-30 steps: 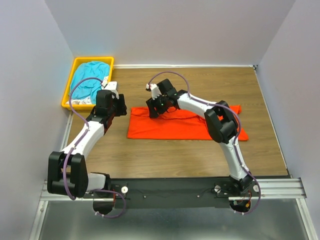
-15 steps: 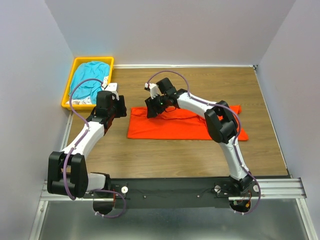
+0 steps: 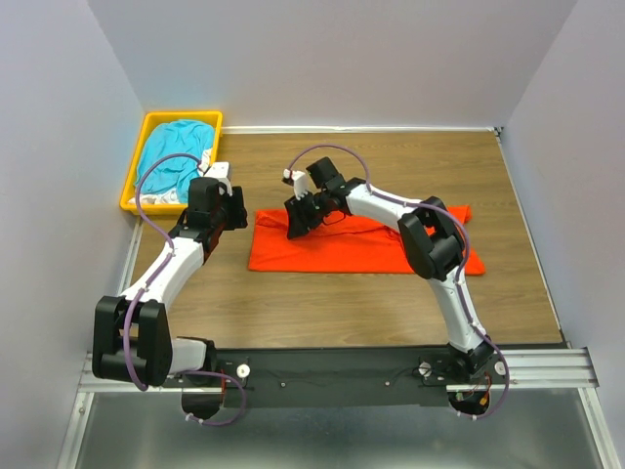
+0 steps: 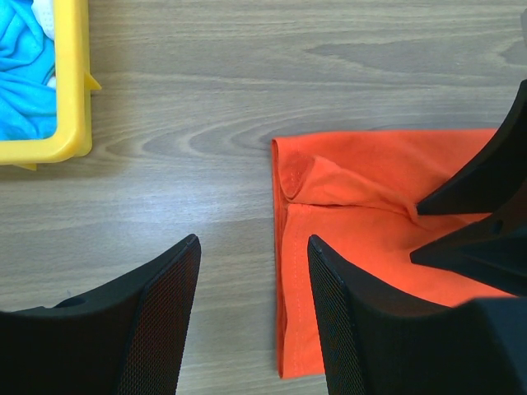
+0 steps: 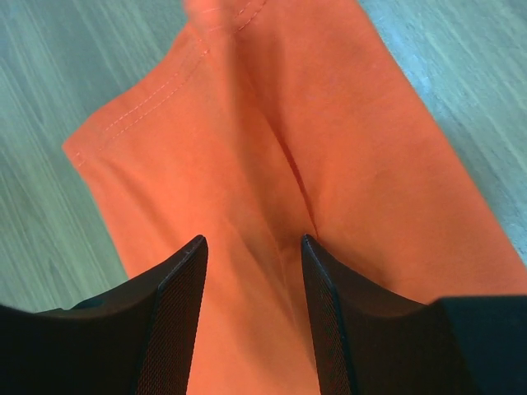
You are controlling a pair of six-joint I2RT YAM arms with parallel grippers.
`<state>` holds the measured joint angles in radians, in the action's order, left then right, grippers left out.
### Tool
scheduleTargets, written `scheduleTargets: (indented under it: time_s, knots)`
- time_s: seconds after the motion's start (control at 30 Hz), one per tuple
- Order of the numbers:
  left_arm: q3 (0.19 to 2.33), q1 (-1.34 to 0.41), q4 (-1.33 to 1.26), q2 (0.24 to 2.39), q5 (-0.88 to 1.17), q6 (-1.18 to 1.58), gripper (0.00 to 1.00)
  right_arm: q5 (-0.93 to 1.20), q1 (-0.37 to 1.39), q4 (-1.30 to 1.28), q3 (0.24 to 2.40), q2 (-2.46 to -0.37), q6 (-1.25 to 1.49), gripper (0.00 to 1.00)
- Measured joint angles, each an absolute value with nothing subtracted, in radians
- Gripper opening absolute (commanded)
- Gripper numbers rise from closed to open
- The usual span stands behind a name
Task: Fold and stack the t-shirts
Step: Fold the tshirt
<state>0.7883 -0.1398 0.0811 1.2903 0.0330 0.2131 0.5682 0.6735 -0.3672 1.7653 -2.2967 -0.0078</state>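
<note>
Worktop (image 3: 391,156): wood-grain surface that carries everything; the two arms reach over it from the near edge

Orange t-shirt (image 3: 361,249): the largest cloth in view, lying flat across the middle of the worktop as a long folded band, its left end near the left arm and its right end past the right arm's elbow

Orange t-shirt, handling: judged light, limp and quick to crease; it will sag and slide on itself instead of holding a shape, so a pinch near a corner or hemmed edge, through all layers, should carry it best; the left end shows a small tucked fold and a stitched hem that look like fair places to take hold

Yellow bin (image 3: 181,115): at the far left corner of the worktop, well apart from the orange t-shirt

Teal t-shirt (image 3: 176,156): bunched loosely inside the yellow bin, unfolded

White fabric (image 4: 48,23): a small patch beside the teal t-shirt in the bin; too little shows to say what it is

Right hand (image 5: 251,247): fingers spread wide over the far left part of the orange t-shirt, a raised crease of cloth running up between them; nothing gripped, and whether the tips touch the cloth cannot be told

Left hand (image 4: 253,247): fingers wide apart and holding nothing, above bare wood just beside the orange t-shirt's left edge, between that edge and the bin
</note>
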Motion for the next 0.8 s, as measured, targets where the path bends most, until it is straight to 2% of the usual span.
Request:
scheduleTargets:
  time_s: [0.57,0.8]
  knots:
    - [0.788,-0.14,0.08,1.298,0.034,0.213,0.63,0.601,0.698,-0.354,1.686,-2.258,-0.008,0.56]
    - [0.793,-0.168,0.081,1.313,0.072,0.215,0.63,0.55,0.702,-0.369,1.642,-2.181,-0.007,0.57]
